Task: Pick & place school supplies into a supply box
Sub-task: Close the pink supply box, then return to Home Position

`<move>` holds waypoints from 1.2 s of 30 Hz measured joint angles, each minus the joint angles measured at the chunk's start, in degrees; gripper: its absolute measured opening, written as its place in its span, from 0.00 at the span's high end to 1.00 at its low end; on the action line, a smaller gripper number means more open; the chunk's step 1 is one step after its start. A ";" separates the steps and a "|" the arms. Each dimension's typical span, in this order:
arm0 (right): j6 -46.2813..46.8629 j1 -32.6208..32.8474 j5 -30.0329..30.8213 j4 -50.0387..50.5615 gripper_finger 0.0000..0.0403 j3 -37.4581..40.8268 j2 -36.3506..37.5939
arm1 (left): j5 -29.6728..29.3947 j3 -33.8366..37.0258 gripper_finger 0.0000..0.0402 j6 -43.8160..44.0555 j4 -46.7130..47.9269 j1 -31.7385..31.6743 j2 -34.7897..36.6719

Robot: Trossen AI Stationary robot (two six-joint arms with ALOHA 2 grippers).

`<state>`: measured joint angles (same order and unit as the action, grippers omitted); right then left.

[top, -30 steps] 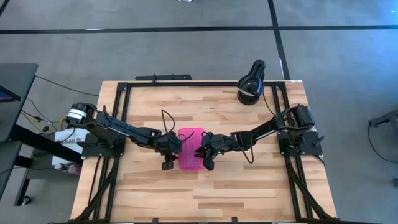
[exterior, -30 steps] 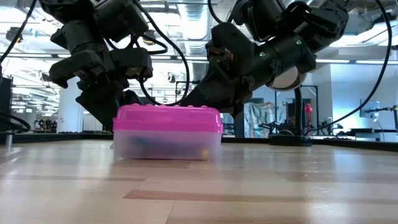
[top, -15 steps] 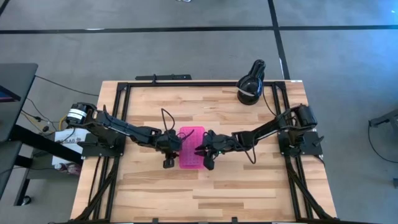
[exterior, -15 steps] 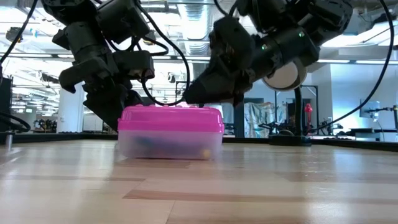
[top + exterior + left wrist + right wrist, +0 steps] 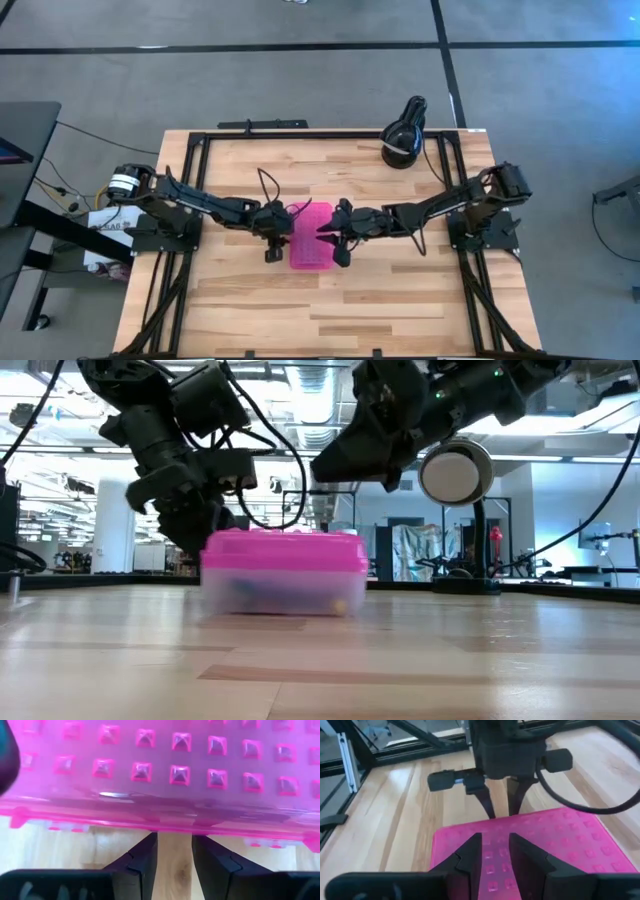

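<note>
The supply box (image 5: 311,236), with its pink studded lid (image 5: 520,845) closed over a clear base (image 5: 285,596), lies mid-table. Blurred coloured school supplies (image 5: 250,594) show through the base. My left gripper (image 5: 175,840) stands at the box's left long side, slanting down, its fingers a narrow gap apart with only bare wood between them. My right gripper (image 5: 495,839) hovers above the lid from the right, fingers slightly apart and holding nothing. In the low view it (image 5: 320,465) is clear of the lid. My left gripper meets the lid's rim (image 5: 172,822) on the box's left long side with both fingertips (image 5: 149,840). It comes slanting down from the table's left, nothing pinched between the fingers. The box stands flat on the table.
A black lamp (image 5: 403,135) stands at the table's far right; its round head (image 5: 455,475) shows behind the right arm. Black frame rails (image 5: 200,170) run along the table's left, right and far sides. Bare wood lies toward the near edge.
My right gripper has risen off the pink lid and tipped up, and now hangs clear above it. My left gripper has moved toward the table's far side. The box has slid a little the same way and stays flat.
</note>
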<state>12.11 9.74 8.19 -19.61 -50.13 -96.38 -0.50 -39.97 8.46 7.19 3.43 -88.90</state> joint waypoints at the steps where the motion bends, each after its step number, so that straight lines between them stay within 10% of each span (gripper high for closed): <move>1: -0.12 0.02 0.02 1.01 0.77 0.00 0.59 | 0.07 0.00 0.72 -0.22 -0.67 -0.20 0.00; 20: -1.69 0.27 0.96 6.18 0.77 -0.02 3.46 | -2.43 -0.02 0.72 -0.14 -1.65 -0.54 2.90; 36: -10.34 -1.14 1.16 13.29 0.77 7.17 27.25 | -9.93 4.54 0.72 -14.87 -4.00 -0.22 37.95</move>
<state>1.77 8.60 9.34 -6.31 -42.95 -69.13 -10.43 -35.43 -6.41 3.19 3.21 -50.95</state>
